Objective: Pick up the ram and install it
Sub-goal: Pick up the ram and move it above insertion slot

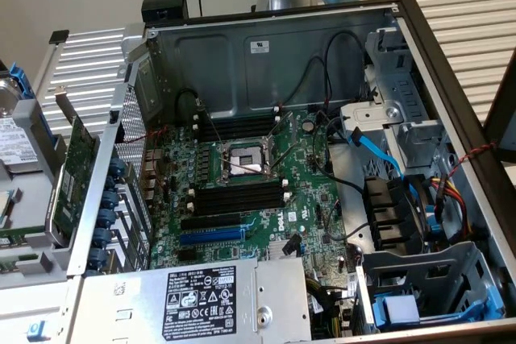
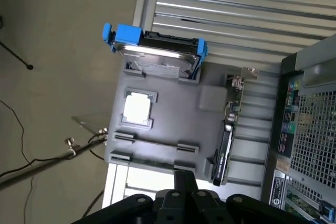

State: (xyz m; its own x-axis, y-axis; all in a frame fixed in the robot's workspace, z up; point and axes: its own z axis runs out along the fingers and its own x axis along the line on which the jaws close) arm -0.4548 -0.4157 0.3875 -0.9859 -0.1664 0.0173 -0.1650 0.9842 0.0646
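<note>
At the exterior view's far left, a thin green strip (image 1: 20, 234) lies on the grey parts tray (image 1: 32, 267); it looks like the ram, mostly cut off by the frame edge. In the wrist view the same tray (image 2: 173, 119) lies well below the camera, and a thin dark edge (image 2: 155, 142) runs between two small holders on it. My gripper (image 2: 185, 176) hangs high above the tray's near edge. Its black fingers are pressed together with nothing visible between them. On the motherboard (image 1: 306, 191), long black slots with white end clips (image 1: 238, 196) flank the CPU socket (image 1: 242, 163).
A hard drive in a blue carrier (image 2: 155, 51), a loose CPU (image 2: 137, 107) and a broad expansion card standing on edge (image 2: 231, 124) share the tray. The open case (image 1: 266, 46) has tall metal walls, loose cables, a blue SATA cable (image 1: 379, 151) and a power supply (image 1: 201, 296).
</note>
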